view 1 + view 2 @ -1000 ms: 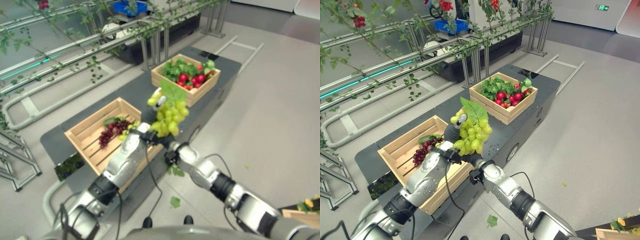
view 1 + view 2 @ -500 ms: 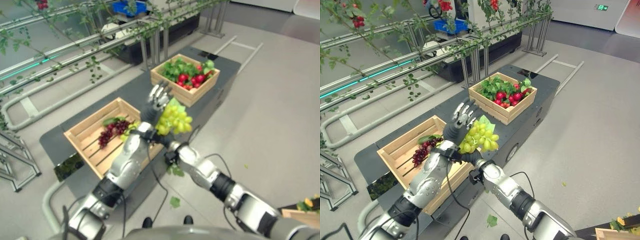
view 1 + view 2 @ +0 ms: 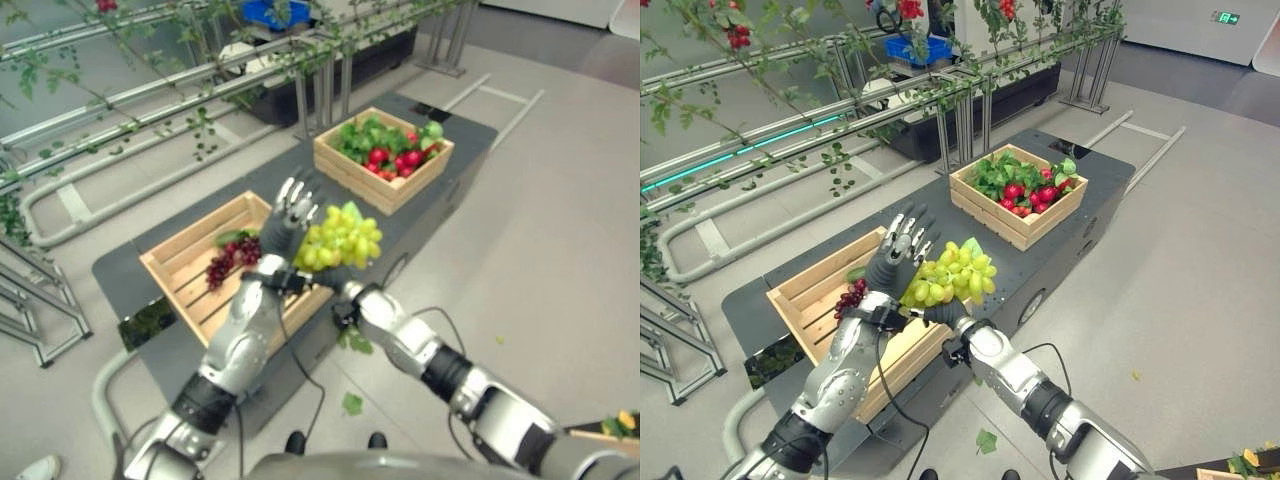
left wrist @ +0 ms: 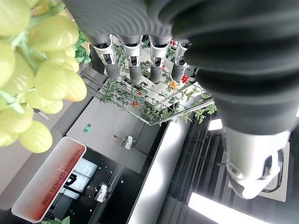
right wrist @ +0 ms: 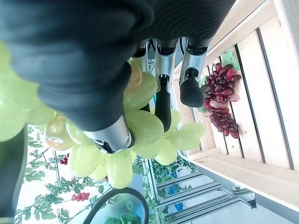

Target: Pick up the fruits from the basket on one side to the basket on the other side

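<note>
The right hand (image 5: 154,93) has its fingers curled round the green grape bunch (image 3: 952,275), held in the air over the dark platform (image 3: 1055,235) between the near wooden crate (image 3: 800,290) and the far crate (image 3: 985,210). Just left of the bunch the left hand (image 3: 896,256) is raised with straight, spread fingers. A dark red grape bunch (image 3: 228,266) lies in the near crate; bare floor lies open to the right.

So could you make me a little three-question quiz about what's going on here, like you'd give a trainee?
1. True or false: the left hand is curled round the green grapes.
2. Which hand holds the green grapes? A) left B) right C) both
3. Fill in: the near crate holds a bunch of ____ grapes.

Key
1. False: its fingers are straight, beside the bunch.
2. B: the right hand is curled round them.
3. Dark red. The far crate holds red fruit among leaves.
</note>
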`<state>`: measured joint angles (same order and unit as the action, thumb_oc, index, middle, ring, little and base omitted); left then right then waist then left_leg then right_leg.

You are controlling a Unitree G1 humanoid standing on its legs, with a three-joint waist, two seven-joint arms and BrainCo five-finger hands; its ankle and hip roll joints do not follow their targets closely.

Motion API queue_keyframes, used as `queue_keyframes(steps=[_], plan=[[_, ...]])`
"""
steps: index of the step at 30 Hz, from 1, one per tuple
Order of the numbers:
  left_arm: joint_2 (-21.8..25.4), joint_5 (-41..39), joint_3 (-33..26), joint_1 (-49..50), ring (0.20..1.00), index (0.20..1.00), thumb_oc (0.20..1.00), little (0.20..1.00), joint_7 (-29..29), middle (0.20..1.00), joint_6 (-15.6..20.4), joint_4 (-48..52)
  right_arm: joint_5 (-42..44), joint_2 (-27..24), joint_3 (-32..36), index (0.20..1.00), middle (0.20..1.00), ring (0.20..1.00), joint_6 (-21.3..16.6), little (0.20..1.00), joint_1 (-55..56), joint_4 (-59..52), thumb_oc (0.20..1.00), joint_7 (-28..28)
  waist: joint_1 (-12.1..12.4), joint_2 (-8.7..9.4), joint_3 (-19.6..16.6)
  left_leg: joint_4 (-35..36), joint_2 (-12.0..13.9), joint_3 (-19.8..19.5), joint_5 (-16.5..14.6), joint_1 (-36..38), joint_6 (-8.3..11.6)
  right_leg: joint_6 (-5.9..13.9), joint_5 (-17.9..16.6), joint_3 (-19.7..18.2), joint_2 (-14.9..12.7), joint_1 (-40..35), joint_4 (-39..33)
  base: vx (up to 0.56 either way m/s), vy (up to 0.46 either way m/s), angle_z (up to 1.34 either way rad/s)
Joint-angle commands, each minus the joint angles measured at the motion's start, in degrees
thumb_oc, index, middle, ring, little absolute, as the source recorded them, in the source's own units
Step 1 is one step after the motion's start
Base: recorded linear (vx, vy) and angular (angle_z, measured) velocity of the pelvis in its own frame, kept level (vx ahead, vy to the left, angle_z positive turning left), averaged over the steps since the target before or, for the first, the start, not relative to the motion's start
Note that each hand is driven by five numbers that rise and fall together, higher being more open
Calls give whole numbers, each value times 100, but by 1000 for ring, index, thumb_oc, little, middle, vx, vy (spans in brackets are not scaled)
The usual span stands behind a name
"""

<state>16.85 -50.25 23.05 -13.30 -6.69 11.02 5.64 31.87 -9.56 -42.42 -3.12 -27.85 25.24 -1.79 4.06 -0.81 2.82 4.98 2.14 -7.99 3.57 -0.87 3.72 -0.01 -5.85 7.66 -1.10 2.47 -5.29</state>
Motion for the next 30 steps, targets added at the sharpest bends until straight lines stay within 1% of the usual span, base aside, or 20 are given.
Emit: queue_keyframes(steps=[1, 4, 6, 9, 10, 12, 13, 16, 17, 18, 19, 20, 21, 22, 23, 24, 26, 27, 28, 30], plan=[[112, 285, -415, -30, 1000, 1000, 1000, 1000, -1, 1000, 400, 112, -154, 423, 611, 200, 200, 200, -533, 200, -483, -187, 200, -19, 75, 290, -66, -17, -296, 98, -457, 125, -268, 450, 633, -127, -86, -417, 29, 0, 0, 0], [123, 325, -487, 38, 1000, 1000, 1000, 1000, -21, 1000, 415, 148, -164, 411, 630, 200, 200, 200, -538, 200, -467, -186, 200, -30, 80, 287, -63, -18, -298, 97, -457, 127, -267, 448, 632, -127, -85, -417, 29, 0, 0, 0], [143, 571, -974, 584, 1000, 1000, 1000, 1000, -112, 1000, 521, 387, -286, 244, 848, 200, 200, 200, -574, 200, -345, -305, 200, -79, 122, 302, -58, -18, -296, 84, -462, 128, -267, 447, 636, -106, -92, -418, 29, 0, 0, 0], [137, 724, -1250, 912, 1000, 1000, 1000, 1000, -156, 1000, 575, 511, -358, 131, 974, 200, 200, 200, -606, 200, -275, -426, 200, -121, 152, 318, -60, -18, -295, 78, -469, 130, -267, 451, 639, -99, -92, -417, 29, -1, 0, 2], [104, 861, -1559, 1276, 1000, 1000, 1000, 1000, -229, 1000, 636, 528, -444, -69, 1207, 200, 200, 200, -660, 200, -166, -611, 200, -183, 200, 346, -45, -24, -296, 75, -471, 127, -270, 454, 634, -85, -96, -414, 29, -2, 1, 6], [101, 864, -1558, 1287, 1000, 1000, 1000, 1000, -232, 1000, 631, 538, -445, -72, 1204, 200, 200, 200, -654, 200, -154, -621, 200, -185, 200, 344, -51, -24, -296, 75, -472, 128, -270, 454, 635, -85, -95, -415, 29, -1, 1, 3], [107, 1496, -1996, 1736, 1000, 1000, 1000, 1000, -402, 1000, 677, 258, -545, -391, 1566, 200, 200, 200, -724, 200, 71, -996, 200, -244, 250, 390, -47, -30, -299, 75, -482, 126, -269, 462, 636, -72, -106, -423, 29, 0, 13, 4], [57, 1689, -2151, 2018, 1000, 1000, 1000, 1000, -409, 1000, 577, -250, -628, -659, 1811, 200, 200, 200, -721, 200, 270, -1301, 200, -246, 273, 419, -44, -36, -308, 66, -491, 122, -279, 471, 628, -52, -117, -425, 29, -1, 6, 3], [75, 2131, -2307, 2300, 1000, 1000, 1000, 1000, -402, 1000, 412, -807, -652, -876, 2097, 200, 200, 200, -722, 200, 482, -1555, 200, -257, 292, 440, -46, -38, -315, 52, -492, 120, -290, 484, 624, -28, -126, -433, 29, 0, 0, 0], [73, 2137, -2300, 2302, 1000, 1000, 1000, 1000, -404, 1000, 416, -812, -653, -880, 2101, 200, 200, 200, -714, 200, 496, -1569, 200, -257, 295, 438, -50, -38, -315, 51, -494, 122, -291, 484, 626, -27, -126, -436, 29, -7, 36, 5], [12, 2282, -2282, 2481, 1000, 1000, 1000, 1000, -351, 1000, 229, -1570, -654, -1033, 2300, 200, 200, 200, -736, 200, 617, -1785, 200, -243, 306, 461, -38, -46, -331, 54, -488, 109, -303, 504, 606, -16, -140, -426, 29, -9, 20, 4], [11, 2279, -2273, 2470, 1000, 1000, 1000, 1000, -346, 1000, 242, -1591, -653, -1040, 2305, 200, 200, 200, -731, 200, 627, -1796, 200, -243, 311, 457, -39, -46, -331, 54, -490, 111, -303, 504, 607, -16, -140, -427, 29, -21, 31, 3], [8, 2411, -2245, 2445, 1000, 1000, 1000, 1000, -317, 1000, 154, -2145, -663, -1137, 2386, 200, 200, 200, -751, 200, 730, -1911, 200, -262, 304, 462, -29, -52, -338, 59, -485, 98, -308, 512, 595, -12, -147, -419, 31, 0, 0, 0], [89, 3031, -2116, 2395, 1000, 1000, 1000, 1000, -334, 1000, 31, -2748, -663, -1232, 2500, 200, 200, 200, -764, 200, 857, -2038, 200, -263, 287, 469, -25, -55, -340, 63, -485, 94, -312, 525, 588, -17, -156, -414, 32, -23, 43, -1], [129, 3318, -2083, 2403, 1000, 1000, 1000, 1000, -384, 1000, -12, -3062, -672, -1290, 2582, 200, 200, 200, -791, 200, 984, -2175, 200, -244, 267, 473, -20, -55, -342, 72, -488, 94, -321, 535, 585, -16, -158, -411, 37, -36, 71, -1], [41, 3783, -1938, 2204, 1000, 1000, 1000, 1000, -462, 1000, -243, -4593, -712, -1445, 2707, 200, 200, 200, -841, 200, 1177, -2444, 200, -246, 200, 488, -15, -63, -356, 104, -481, 80, -336, 559, 562, -35, -168, -383, 54, -28, 53, -1], [31, 3786, -1923, 2171, 1000, 1000, 1000, 1000, -465, 1000, -215, -4641, -713, -1455, 2719, 200, 200, 200, -834, 200, 1186, -2458, 200, -247, 212, 482, -9, -64, -355, 106, -486, 84, -336, 560, 564, -37, -167, -386, 55, -18, 56, -1], [-195, 4381, -1895, 1803, 1000, 1000, 1000, 1000, -587, 1000, -546, -6652, -771, -1543, 2832, 200, 200, 200, -903, 200, 1559, -2785, 200, -258, 76, 507, -8, -66, -376, 180, -487, 90, -358, 581, 532, -102, -180, -346, 87, -14, 72, -6], [-201, 4383, -1893, 1787, 1000, 1000, 1000, 1000, -589, 1000, -532, -6677, -771, -1548, 2836, 200, 200, 200, -898, 200, 1563, -2794, 200, -258, 80, 504, -7, -67, -376, 182, -489, 90, -358, 581, 533, -104, -180, -345, 87, -22, 97, -6], [-301, 4594, -2109, 1738, 1000, 1000, 1000, 1000, -606, 1000, -748, -7648, -788, -1632, 3029, 200, 200, 200, -914, 200, 1920, -3063, 200, -232, -3, 526, -17, -63, -390, 253, -502, 101, -374, 603, 509, -161, -188, -311, 112, -14, 70, -13]])
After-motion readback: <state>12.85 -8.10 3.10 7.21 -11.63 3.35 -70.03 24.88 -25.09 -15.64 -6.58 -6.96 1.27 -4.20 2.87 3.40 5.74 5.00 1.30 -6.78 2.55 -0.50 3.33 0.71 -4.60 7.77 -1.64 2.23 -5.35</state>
